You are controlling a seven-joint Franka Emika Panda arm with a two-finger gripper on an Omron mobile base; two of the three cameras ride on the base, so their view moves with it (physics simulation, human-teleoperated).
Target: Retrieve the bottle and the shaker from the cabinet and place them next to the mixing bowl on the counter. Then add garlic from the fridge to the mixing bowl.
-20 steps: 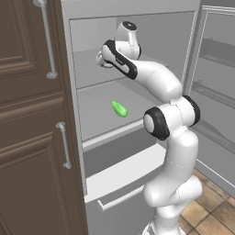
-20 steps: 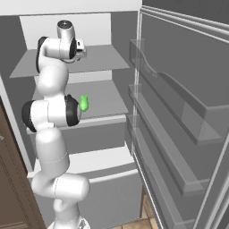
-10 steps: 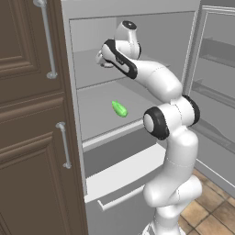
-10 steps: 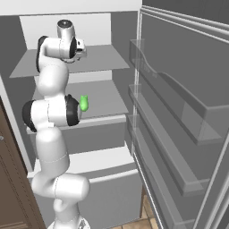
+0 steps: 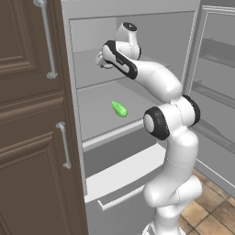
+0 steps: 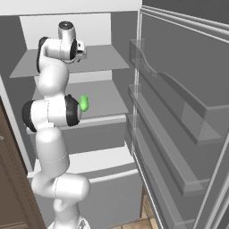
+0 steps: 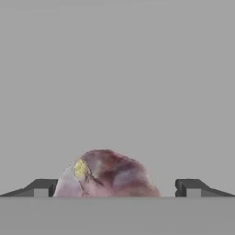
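A purplish-white garlic bulb (image 7: pixel 108 174) with a yellow patch lies on the fridge's upper shelf (image 5: pixel 87 69). In the hand view it sits between my gripper's (image 7: pixel 117 187) two dark fingertips (image 7: pixel 43 187), which stand wide apart on either side without clamping it. My gripper (image 5: pixel 102 59) is open and reaches over the upper shelf, at the left of the fridge interior. From the right base view the hand (image 6: pixel 82 50) hangs just above that shelf. The bottle, the shaker and the mixing bowl are out of view.
A small green vegetable (image 5: pixel 119 109) lies on the middle shelf (image 6: pixel 105 96). The fridge door (image 6: pixel 179 116) stands open on the right with its racks. A brown cabinet door (image 5: pixel 32 114) borders the fridge on the left. A drawer (image 5: pixel 124 183) juts out below.
The hand has stayed nearly still over the upper shelf. The jaws have stayed open.
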